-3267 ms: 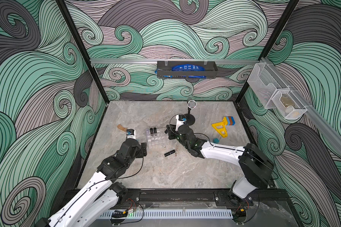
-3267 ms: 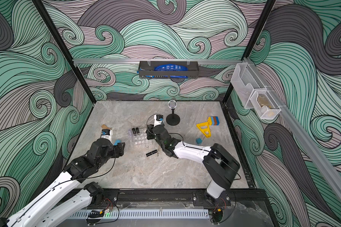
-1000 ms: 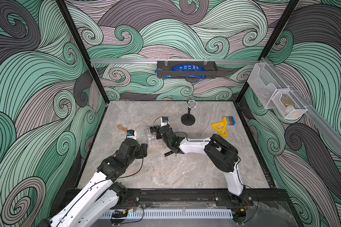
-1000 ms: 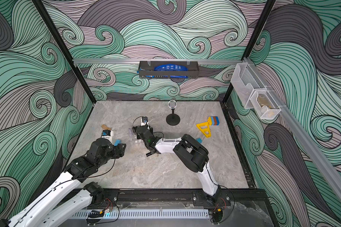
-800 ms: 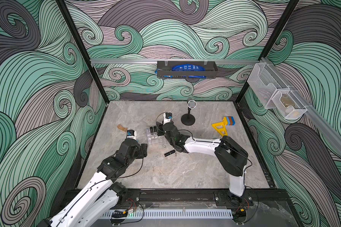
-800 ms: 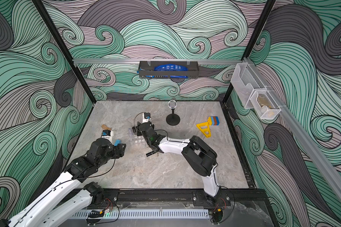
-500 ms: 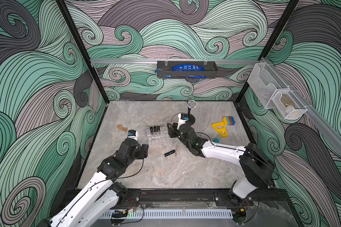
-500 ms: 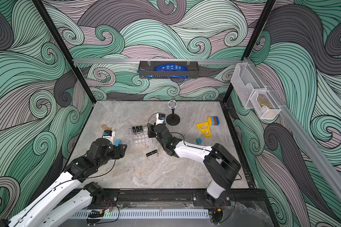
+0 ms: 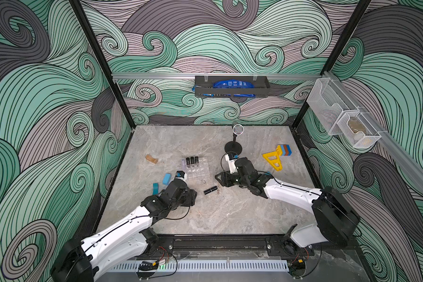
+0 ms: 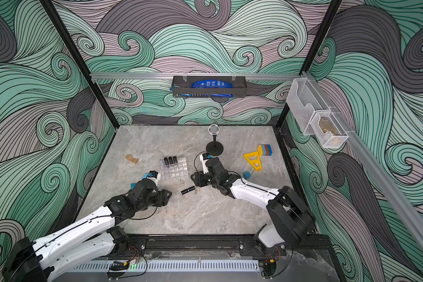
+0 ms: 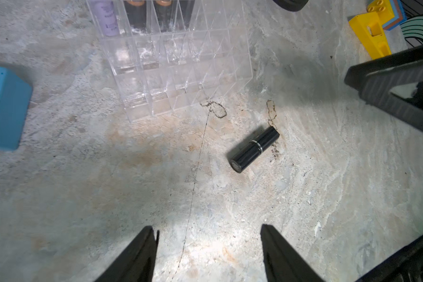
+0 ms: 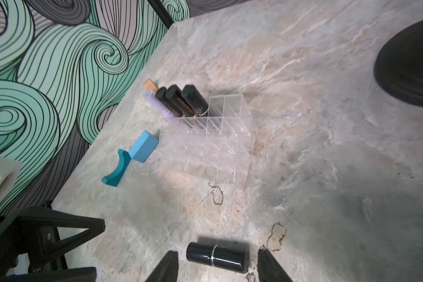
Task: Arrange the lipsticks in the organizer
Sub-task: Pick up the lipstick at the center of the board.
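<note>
We count four black lipsticks: three upright lipsticks in the organizer, one lying lipstick just beside it. One lavender tube in the organizer. Near the organizer: one light blue block, one teal arch, one tan block. One yellow triangular piece well apart from it.

A lab robot cell: wave-pattern walls and black frame posts enclose a marble-look tabletop; two white robot arms are mounted on a rail at lower centre.
</note>
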Controlling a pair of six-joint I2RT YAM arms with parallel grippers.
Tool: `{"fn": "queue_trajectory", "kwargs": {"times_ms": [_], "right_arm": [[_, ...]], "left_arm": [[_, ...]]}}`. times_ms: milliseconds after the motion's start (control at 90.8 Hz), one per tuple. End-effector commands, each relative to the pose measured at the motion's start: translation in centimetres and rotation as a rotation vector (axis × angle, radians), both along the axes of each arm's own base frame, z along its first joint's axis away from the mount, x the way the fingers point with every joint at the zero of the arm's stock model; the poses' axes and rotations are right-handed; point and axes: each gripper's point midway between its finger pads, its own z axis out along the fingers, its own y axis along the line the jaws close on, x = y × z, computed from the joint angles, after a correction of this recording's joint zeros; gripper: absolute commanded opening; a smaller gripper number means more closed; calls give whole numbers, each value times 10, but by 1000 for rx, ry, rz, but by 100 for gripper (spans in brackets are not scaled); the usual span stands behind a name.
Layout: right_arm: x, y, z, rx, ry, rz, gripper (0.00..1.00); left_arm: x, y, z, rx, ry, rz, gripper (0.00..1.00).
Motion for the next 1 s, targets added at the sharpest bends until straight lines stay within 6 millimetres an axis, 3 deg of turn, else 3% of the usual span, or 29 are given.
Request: {"fn": "queue_trajectory", "kwargs": {"times_ms": [0,99,242,561,782,991], "right_arm": [[-18,15,-2,0,40,66,54],[-14,11,6,24,34,14,51],[-7,-11,21,92,42,-38,49],[-14,-57,26,141,52,-121,47],[-20,-66,27,162,48,-132,47],[-25,-67,21,166,57,-127,46]], "left_arm": [[8,-18,4,-82,-36,-21,66],[13,-31,2,-108,-62,-74,65],[15,-40,-12,-53,0,-120,64],[39,-63,-31,40,29,-192,70],[53,-80,-45,81,50,-250,71],[53,-95,-56,60,77,-307,71]]}}
